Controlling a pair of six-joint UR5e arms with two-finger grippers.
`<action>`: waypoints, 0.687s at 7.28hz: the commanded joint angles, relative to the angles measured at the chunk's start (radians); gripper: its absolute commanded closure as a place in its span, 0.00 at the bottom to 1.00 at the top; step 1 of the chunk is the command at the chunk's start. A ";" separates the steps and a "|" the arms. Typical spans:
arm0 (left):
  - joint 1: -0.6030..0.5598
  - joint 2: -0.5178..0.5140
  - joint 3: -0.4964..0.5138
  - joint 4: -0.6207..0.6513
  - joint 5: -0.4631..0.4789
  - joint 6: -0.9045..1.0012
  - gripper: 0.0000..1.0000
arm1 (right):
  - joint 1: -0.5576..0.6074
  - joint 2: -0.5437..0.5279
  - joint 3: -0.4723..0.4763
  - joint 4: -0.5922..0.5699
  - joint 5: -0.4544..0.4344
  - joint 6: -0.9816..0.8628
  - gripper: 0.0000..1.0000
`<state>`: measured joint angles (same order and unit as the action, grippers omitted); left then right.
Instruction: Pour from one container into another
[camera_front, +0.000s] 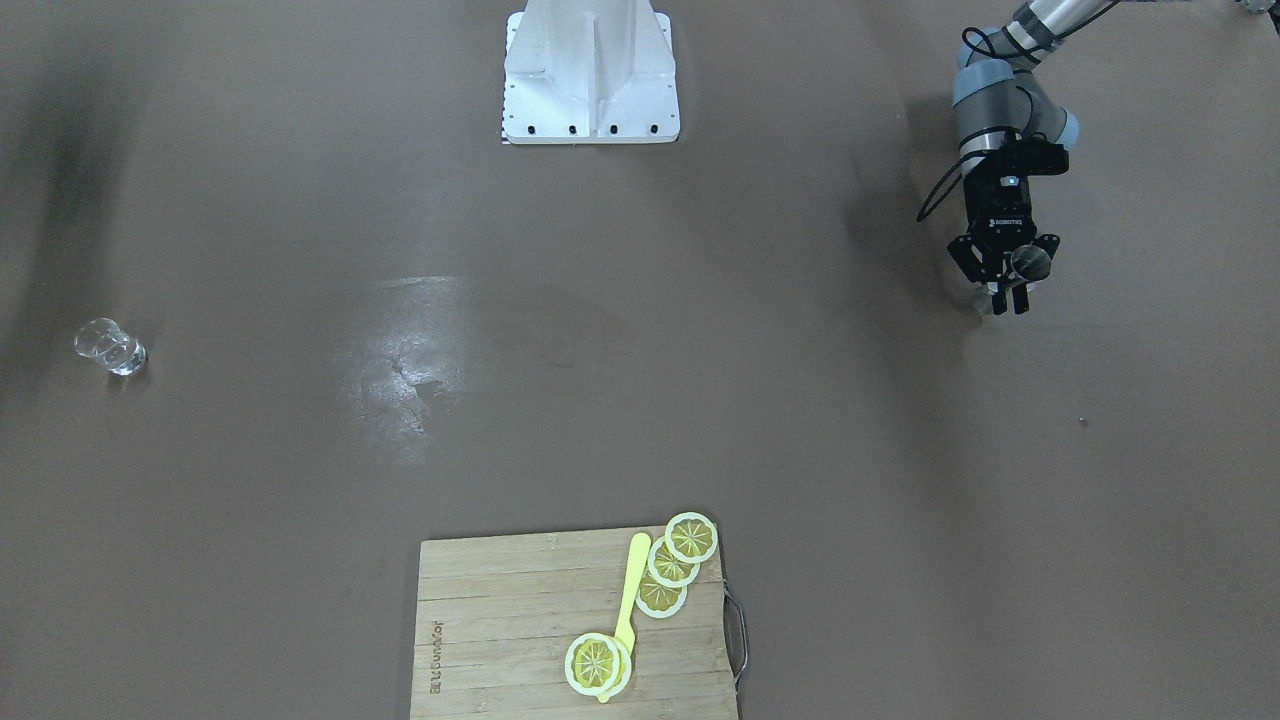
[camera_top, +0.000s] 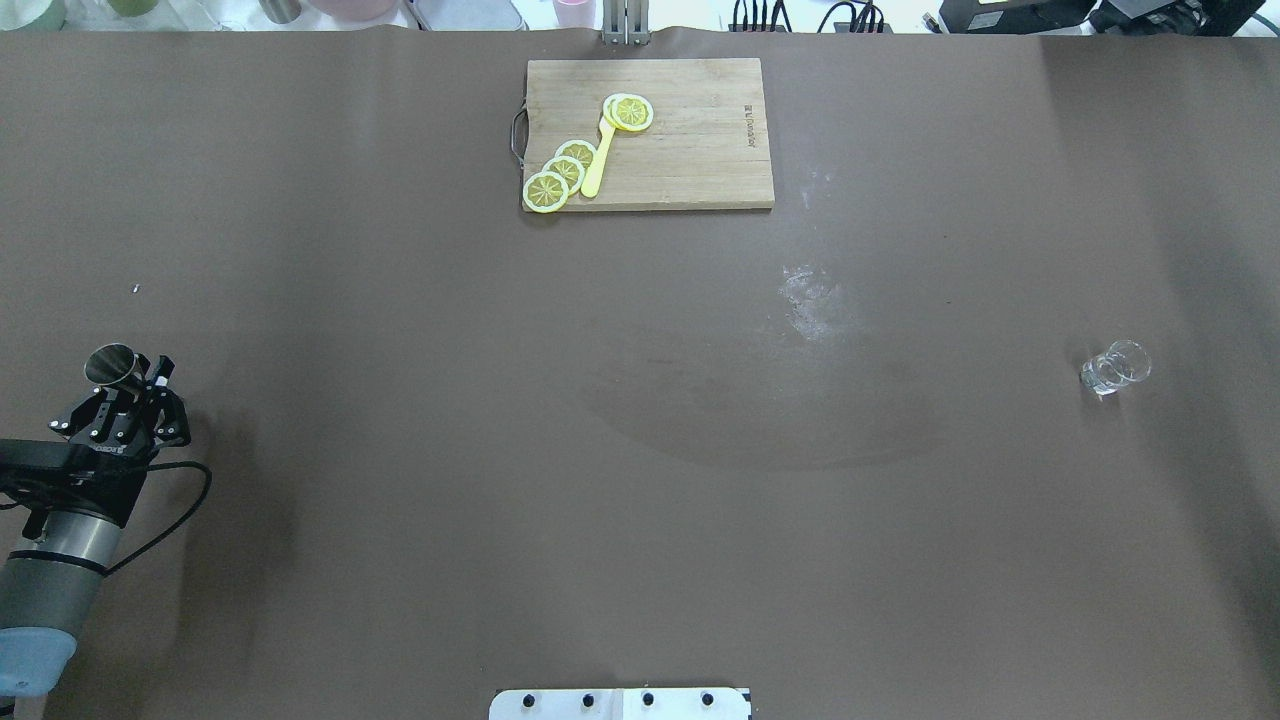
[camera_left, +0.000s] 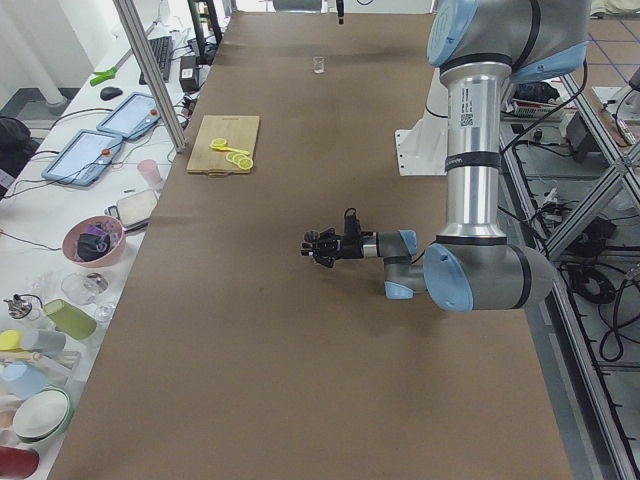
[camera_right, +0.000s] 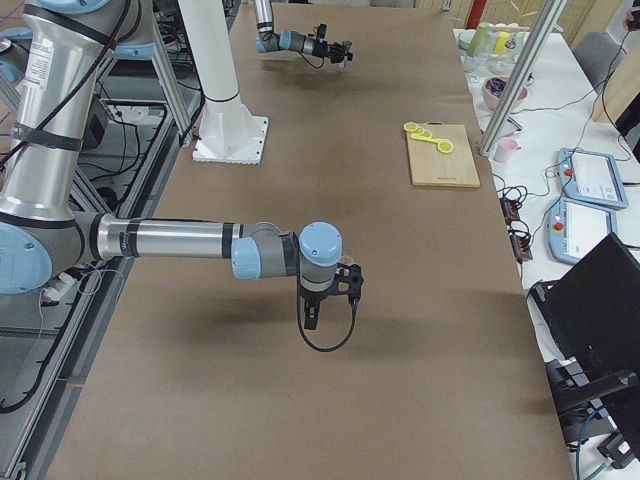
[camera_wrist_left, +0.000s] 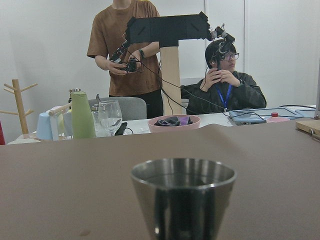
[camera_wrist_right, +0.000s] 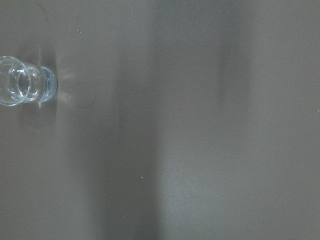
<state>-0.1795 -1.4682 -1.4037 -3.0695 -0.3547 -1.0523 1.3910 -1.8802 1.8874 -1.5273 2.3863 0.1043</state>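
Left pincer (camera_top: 137, 383) around jigger (camera_top: 112, 364), open or shut: cannot tell — right pincer (camera_right: 312, 317): cannot tell; cup (camera_top: 1115, 367) well apart.

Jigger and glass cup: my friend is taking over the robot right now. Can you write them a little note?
Left tool: is around the jigger, which is upright, at the table's far left end; whether it is shut on it, I cannot tell.
Right tool: points down over the table; open or shut, I cannot tell.
Glass cup: stands alone at the far right end, not held by either tool.
Done: jigger grasped.
Left: let go of the jigger.
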 joint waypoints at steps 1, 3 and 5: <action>0.000 -0.001 0.000 0.000 -0.003 0.000 0.66 | 0.044 0.007 0.128 -0.239 -0.069 -0.017 0.00; 0.002 -0.001 0.000 0.000 -0.007 0.000 0.54 | 0.081 0.003 0.144 -0.255 -0.113 -0.021 0.00; 0.003 -0.003 0.000 0.000 -0.004 0.000 0.30 | 0.140 -0.004 0.127 -0.255 -0.107 -0.066 0.00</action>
<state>-0.1777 -1.4706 -1.4036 -3.0695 -0.3604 -1.0523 1.5053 -1.8826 2.0248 -1.7798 2.2788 0.0615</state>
